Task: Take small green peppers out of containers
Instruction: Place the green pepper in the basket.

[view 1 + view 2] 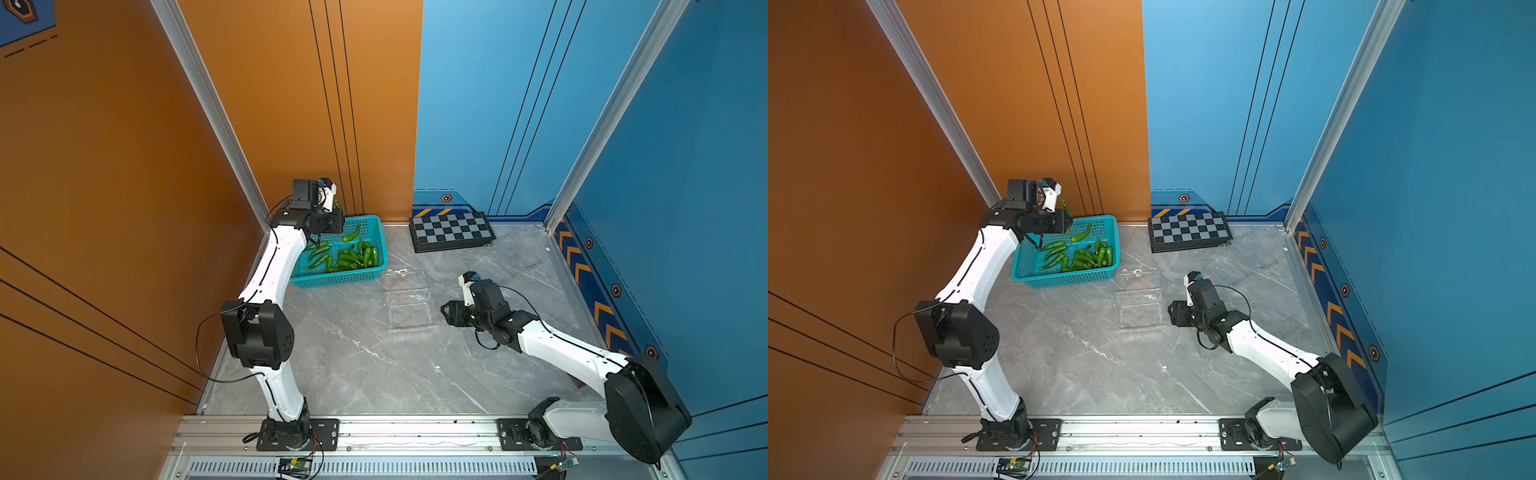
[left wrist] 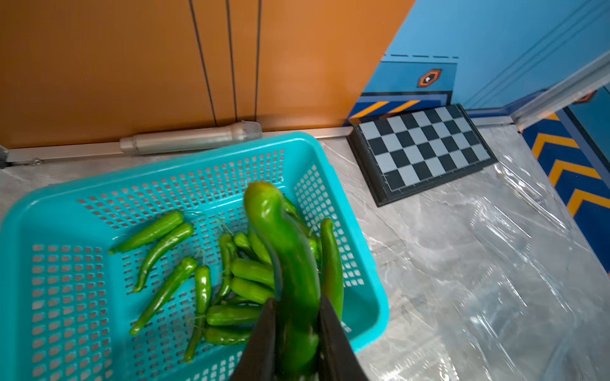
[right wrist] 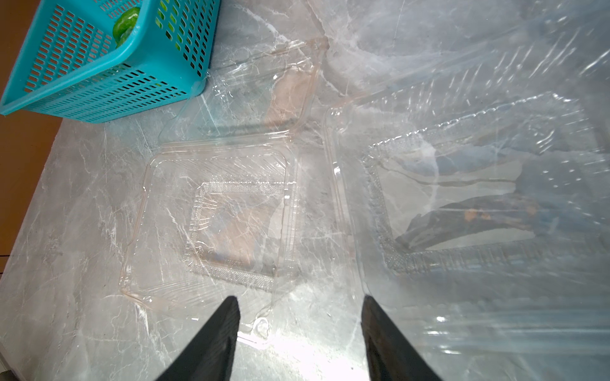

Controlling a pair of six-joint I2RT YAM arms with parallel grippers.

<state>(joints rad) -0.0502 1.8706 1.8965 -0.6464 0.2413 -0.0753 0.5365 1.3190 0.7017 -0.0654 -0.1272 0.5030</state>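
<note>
Over the blue basket (image 2: 198, 148), the left gripper (image 2: 296, 316) is clamped on a green pepper (image 2: 280, 250), with the other peppers (image 2: 165, 244) piled below it. The right gripper (image 3: 299, 298), jaws apart and holding nothing, hovers just above an empty clear box (image 3: 214, 214) on the desk (image 3: 82, 214). Most of the held pepper juts beyond the jaws. Its glossy skin could slip early, or a drop from this height could bounce it over the rim.
</note>
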